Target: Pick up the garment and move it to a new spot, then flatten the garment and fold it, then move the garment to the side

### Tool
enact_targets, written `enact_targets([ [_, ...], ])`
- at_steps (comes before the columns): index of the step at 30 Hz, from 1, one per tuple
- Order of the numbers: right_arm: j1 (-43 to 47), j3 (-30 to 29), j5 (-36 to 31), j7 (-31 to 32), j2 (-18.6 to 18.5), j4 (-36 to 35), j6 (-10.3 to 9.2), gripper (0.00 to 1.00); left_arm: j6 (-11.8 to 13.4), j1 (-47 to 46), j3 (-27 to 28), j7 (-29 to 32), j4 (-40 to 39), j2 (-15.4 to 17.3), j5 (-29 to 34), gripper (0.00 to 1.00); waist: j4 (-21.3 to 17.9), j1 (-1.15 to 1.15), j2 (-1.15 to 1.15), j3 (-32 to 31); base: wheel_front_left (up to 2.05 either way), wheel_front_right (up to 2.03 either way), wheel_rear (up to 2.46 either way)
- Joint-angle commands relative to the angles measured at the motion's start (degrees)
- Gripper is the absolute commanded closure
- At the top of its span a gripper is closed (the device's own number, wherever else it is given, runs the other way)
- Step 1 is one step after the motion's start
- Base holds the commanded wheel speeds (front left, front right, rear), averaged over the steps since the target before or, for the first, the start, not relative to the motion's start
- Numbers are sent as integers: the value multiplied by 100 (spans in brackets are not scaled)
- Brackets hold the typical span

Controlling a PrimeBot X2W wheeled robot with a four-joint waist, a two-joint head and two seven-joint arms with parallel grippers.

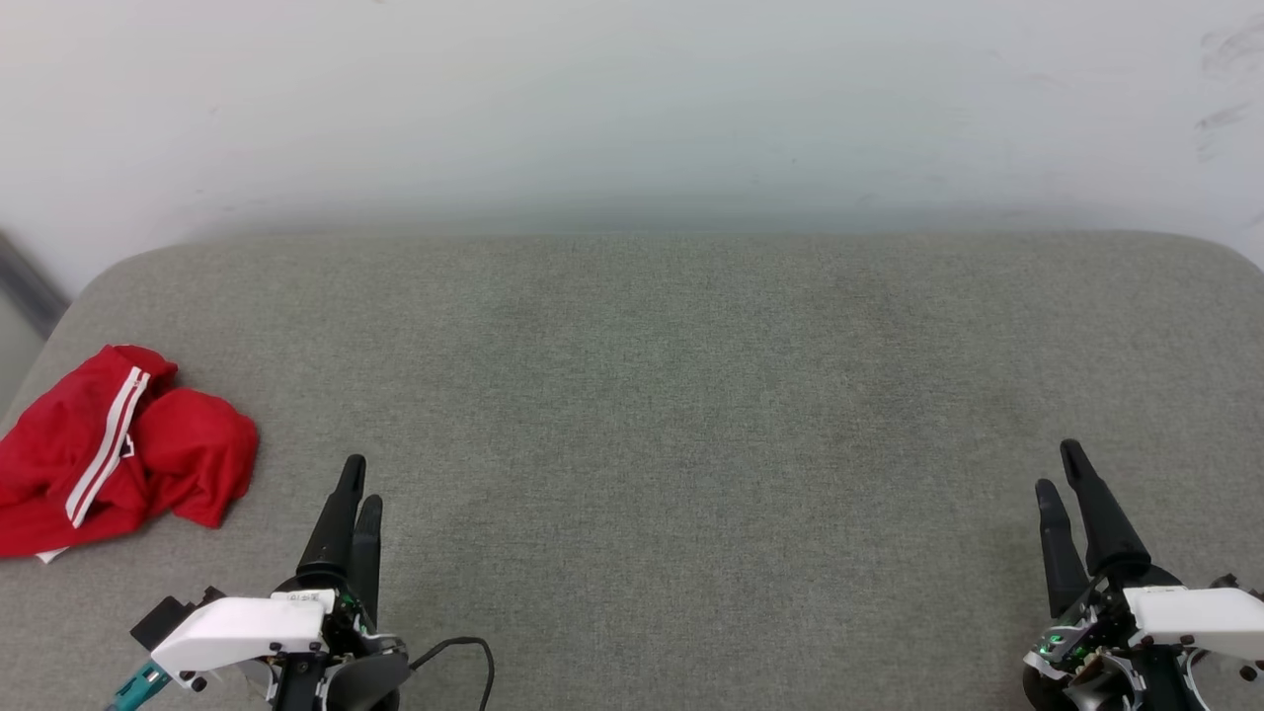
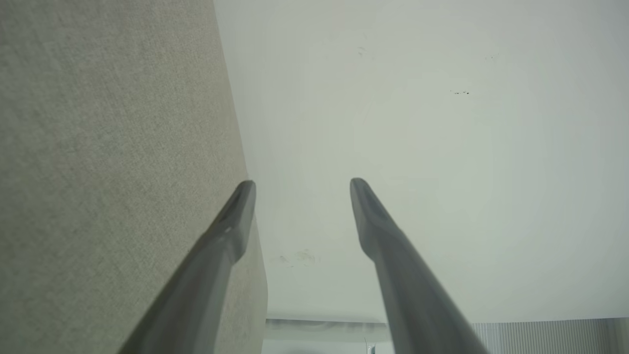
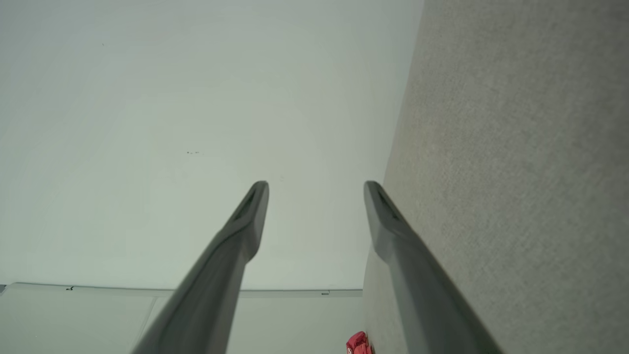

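you had left gripper (image 1: 361,482) and right gripper (image 1: 1058,469) both empty, fingers spread, garment (image 1: 118,444) bunched at the grey cushion's (image 1: 652,395) left edge, so a shallow left pinch could've caught one layer or shoved it off that edge.

This looks like a robot test room or lab. A wide pad (image 1: 691,395) covered in grey woven cloth, with rounded corners, spans the head view from 9 to 3 o'clock and meets a plain white wall (image 1: 632,99) at 12 o'clock. Faint scuffs (image 1: 1224,59) mark the wall at 2 o'clock. The left gripper (image 1: 361,482) at 7 o'clock and the right gripper (image 1: 1058,466) at 5 o'clock have white housings with exposed wiring, and a black cable (image 1: 491,681) loops beside the left one. In the left wrist view a pale ribbed panel (image 2: 540,337) sits below the wall at 5 o'clock.
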Motion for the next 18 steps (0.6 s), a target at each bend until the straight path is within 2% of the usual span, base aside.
enact_targets([
  [1,-135,32,-46,-72,-37,-152,1,0,-1,-214,-72,-78,-142,12,65,0,3,0,0,1,0,0,0],
  [8,-136,141,-276,-296,-132,-238,1,0,-1,-247,-167,-264,-260,13,387,0,16,0,0,5,0,0,0],
  [18,-168,296,-1244,-571,-247,-378,1,0,-1,-229,-307,-499,-560,15,1688,0,38,0,0,9,0,0,0],
])
